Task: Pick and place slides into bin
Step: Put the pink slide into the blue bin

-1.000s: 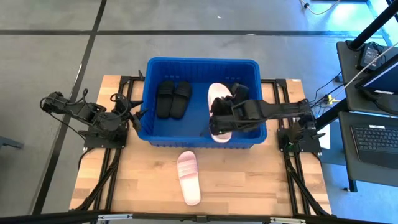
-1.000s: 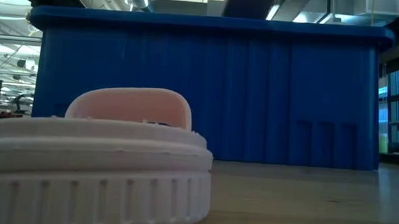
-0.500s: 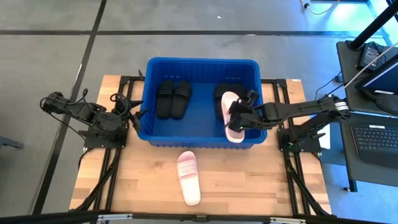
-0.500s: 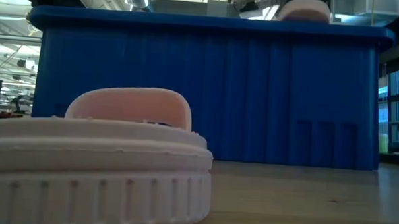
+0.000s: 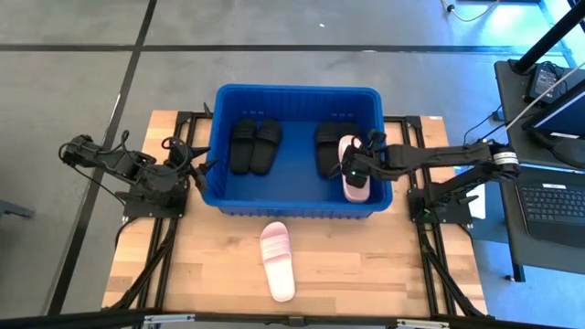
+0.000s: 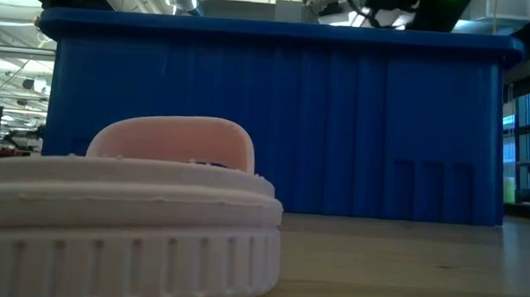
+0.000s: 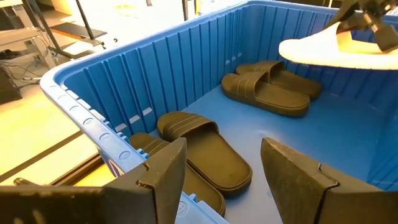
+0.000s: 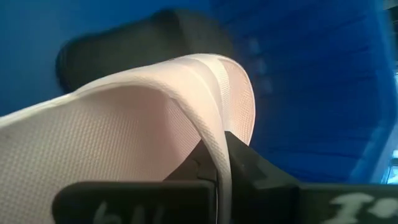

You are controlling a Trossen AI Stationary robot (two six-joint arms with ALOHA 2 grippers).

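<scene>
In the blue bin (image 5: 294,95), a black pair of slides (image 5: 254,144) lies flat at the left and another black pair (image 5: 330,146) at the right. My right gripper (image 5: 353,168) is shut on a pale pink slide (image 5: 356,178) at the bin's right end, above the floor. A second pink slide (image 5: 277,260) lies sole down on the table in front of the bin. My left gripper (image 7: 221,180) waits open at the bin's left wall. My right gripper pinches the pink slide's strap at its edge (image 8: 219,138) between its two fingers, slanting down from the table's right side. The slide (image 7: 329,51) is lifted clear of the bin floor and lies roughly level beside the right black pair.
The bin's rim and tall walls (image 6: 275,122) stand around the held slide. Bare bin floor (image 5: 294,169) shows between the two black pairs. Bare wooden table (image 5: 366,265) lies either side of the loose pink slide. Desks with a laptop (image 5: 553,206) stand off the right edge.
My right gripper has carried the pink slide toward the bin's right wall and down. The slide stood above the rim half a second ago and now sits lower, inside the bin. The gripper has stayed shut on the strap.
</scene>
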